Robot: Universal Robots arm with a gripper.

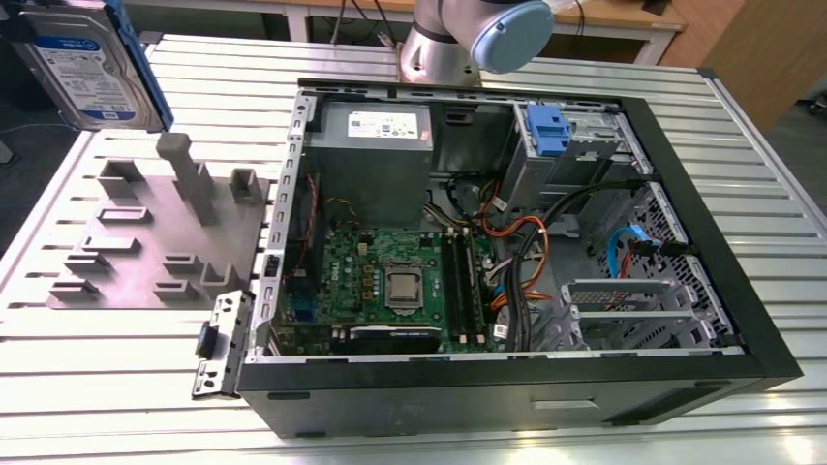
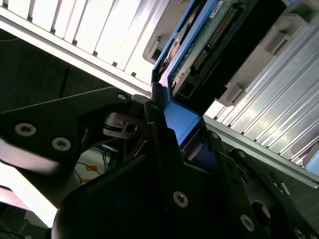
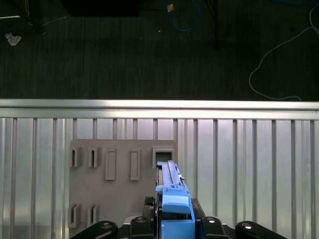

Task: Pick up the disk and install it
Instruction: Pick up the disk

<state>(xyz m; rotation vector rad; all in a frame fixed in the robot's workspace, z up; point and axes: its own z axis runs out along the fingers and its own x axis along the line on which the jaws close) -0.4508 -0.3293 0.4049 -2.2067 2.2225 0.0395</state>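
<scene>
The tool [image 3: 175, 225] pinches the disk [image 1: 85, 66] by its blue frame, holding it upright in the air over the grey slotted tray [image 1: 136, 247], near the worktop [image 1: 116, 387] edge. The print on its white-and-blue label is illegible. The open computer case [image 1: 517, 387] stands well apart.

Looks like a robotics lab or workshop, going by the slatted aluminium bench [image 1: 116, 387] under an opened computer case [image 1: 517, 387] at centre, the grey slotted fixture [image 1: 142, 281] at the exterior view's left, the arm's base [image 1: 433, 53] at top centre, and loose cables [image 3: 250, 77] on dark carpet [image 3: 124, 50] in the first wrist view.
</scene>
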